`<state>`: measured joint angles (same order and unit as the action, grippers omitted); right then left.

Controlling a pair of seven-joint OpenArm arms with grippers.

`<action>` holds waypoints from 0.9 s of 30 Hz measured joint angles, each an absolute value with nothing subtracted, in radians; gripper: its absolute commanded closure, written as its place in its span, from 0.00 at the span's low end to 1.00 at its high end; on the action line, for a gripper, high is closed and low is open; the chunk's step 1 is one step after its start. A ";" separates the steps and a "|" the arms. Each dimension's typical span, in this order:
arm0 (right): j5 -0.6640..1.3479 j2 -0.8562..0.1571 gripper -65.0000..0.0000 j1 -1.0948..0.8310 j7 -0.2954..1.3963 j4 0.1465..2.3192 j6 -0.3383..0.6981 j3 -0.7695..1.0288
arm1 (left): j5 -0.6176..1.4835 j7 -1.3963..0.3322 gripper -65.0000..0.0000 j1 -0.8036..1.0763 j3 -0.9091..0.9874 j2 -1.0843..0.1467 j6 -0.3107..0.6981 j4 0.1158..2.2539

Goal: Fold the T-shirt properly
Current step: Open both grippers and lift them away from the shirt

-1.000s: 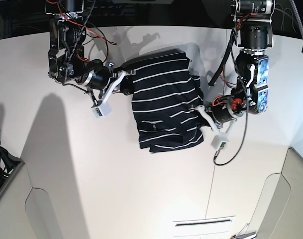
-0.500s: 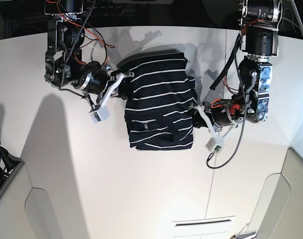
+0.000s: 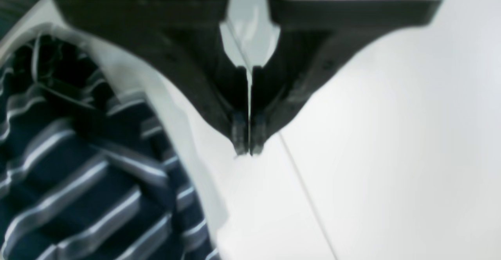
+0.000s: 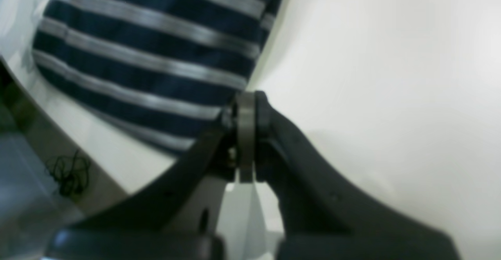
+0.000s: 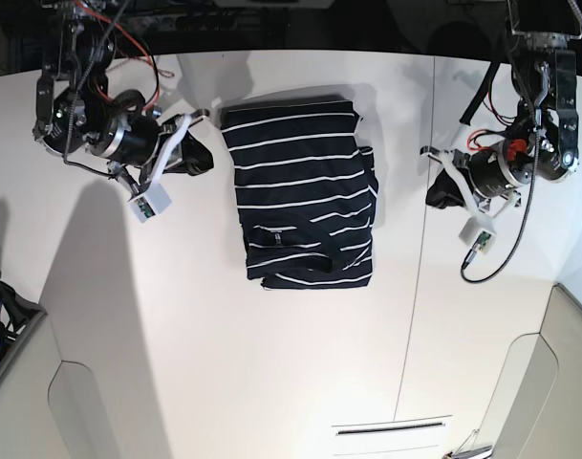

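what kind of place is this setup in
Probably a robotics lab: two cabled arms, left gripper and right gripper, flank a striped T-shirt on a plain white table.

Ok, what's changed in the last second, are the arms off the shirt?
Yes. Both grippers pulled outward: the right gripper and the left gripper now sit shut beside the shirt, touching nothing. The shirt slid a little and straightened. It remains folded on the table.

- T-shirt (image 5: pixel 305 191): dark navy with thin, evenly spaced white stripes.
- Surface (image 5: pixel 224 363): plain off-white.
- Left pincer (image 3: pixel 247 150): black fingers.
- Right pincer (image 4: pixel 244 134): black fingers.
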<state>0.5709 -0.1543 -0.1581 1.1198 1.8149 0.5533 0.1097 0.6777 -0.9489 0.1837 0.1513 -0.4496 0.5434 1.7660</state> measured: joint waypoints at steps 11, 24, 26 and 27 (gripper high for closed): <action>0.818 -0.371 1.00 -0.391 1.227 1.981 0.578 0.107 | 0.680 -0.948 0.98 0.637 0.361 -0.447 0.559 2.044; 0.954 -0.592 1.00 -0.669 1.285 1.989 0.580 0.106 | 0.482 -0.884 0.98 1.041 0.405 -0.306 0.562 2.110; 0.960 -0.592 1.00 -0.718 1.299 1.988 0.580 0.106 | 0.434 -0.837 0.98 1.090 0.406 -0.305 0.562 2.097; 0.962 -0.592 1.00 -0.744 1.299 1.982 0.580 0.105 | 0.422 -0.812 0.98 1.109 0.406 -0.307 0.562 2.078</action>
